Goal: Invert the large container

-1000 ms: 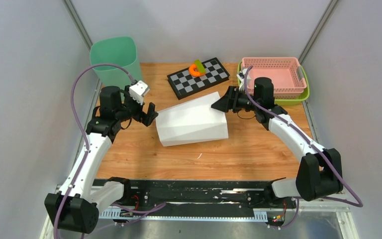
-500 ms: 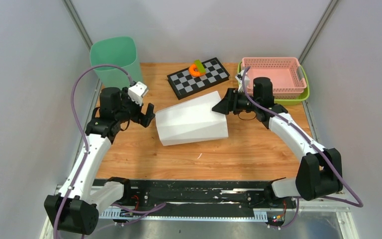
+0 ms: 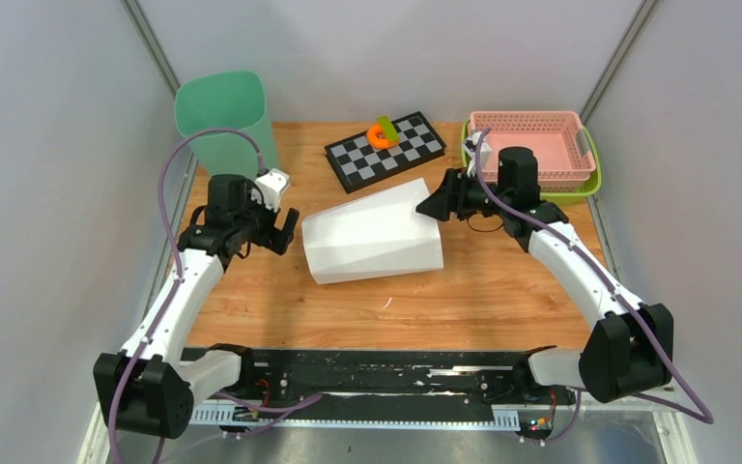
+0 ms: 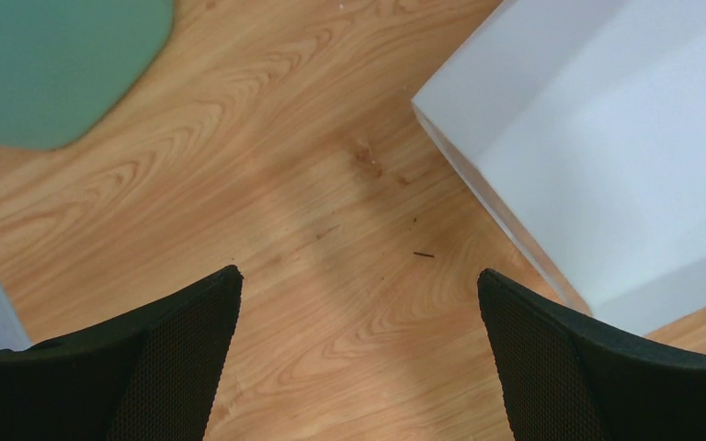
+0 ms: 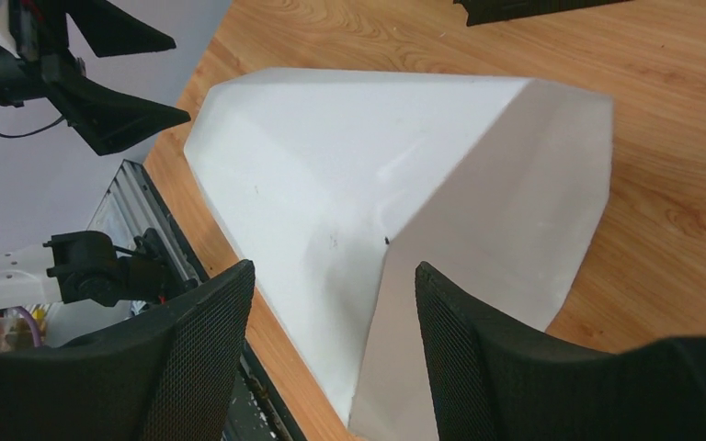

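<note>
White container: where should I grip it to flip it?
Probably the mouth rim of the white container, from the right with the open right gripper. It lies on its side, mouth facing right; the flat base facing the left gripper looks too broad to pinch.

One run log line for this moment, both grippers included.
large container: on its side, not yet upside down | left gripper: open, beside its narrow end | right gripper: open, at its wide end
</note>
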Action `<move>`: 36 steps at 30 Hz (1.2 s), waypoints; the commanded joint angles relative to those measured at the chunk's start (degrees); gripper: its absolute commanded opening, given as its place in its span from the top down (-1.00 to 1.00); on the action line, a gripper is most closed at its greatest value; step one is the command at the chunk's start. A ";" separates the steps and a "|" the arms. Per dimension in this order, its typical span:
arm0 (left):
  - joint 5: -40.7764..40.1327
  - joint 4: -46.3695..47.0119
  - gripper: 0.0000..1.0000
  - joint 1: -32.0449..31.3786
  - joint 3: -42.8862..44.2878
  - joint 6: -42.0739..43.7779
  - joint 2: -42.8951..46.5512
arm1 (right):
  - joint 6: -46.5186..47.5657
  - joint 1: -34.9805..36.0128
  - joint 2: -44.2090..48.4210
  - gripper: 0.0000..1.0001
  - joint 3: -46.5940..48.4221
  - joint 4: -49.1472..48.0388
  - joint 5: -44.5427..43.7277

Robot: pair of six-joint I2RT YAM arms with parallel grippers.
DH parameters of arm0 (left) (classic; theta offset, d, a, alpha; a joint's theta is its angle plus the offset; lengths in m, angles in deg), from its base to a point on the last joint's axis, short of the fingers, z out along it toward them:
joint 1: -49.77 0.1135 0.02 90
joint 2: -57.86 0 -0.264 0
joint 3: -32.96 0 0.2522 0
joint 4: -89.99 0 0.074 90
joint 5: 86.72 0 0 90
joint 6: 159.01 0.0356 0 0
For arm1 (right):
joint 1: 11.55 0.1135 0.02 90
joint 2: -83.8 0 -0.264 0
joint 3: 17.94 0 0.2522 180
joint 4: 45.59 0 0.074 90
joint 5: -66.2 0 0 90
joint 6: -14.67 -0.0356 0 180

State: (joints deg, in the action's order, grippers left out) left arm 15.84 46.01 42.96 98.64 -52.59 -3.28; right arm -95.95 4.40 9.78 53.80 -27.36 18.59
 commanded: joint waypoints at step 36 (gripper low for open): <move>12.80 5.77 -1.00 0.48 -3.31 -5.32 -5.88 | 19.95 7.75 2.73 -0.48 3.65 14.69 -1.88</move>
State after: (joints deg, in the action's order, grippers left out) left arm 23.78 48.91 43.40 95.82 -56.11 -8.84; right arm -77.81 10.01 12.07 58.63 -13.70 14.07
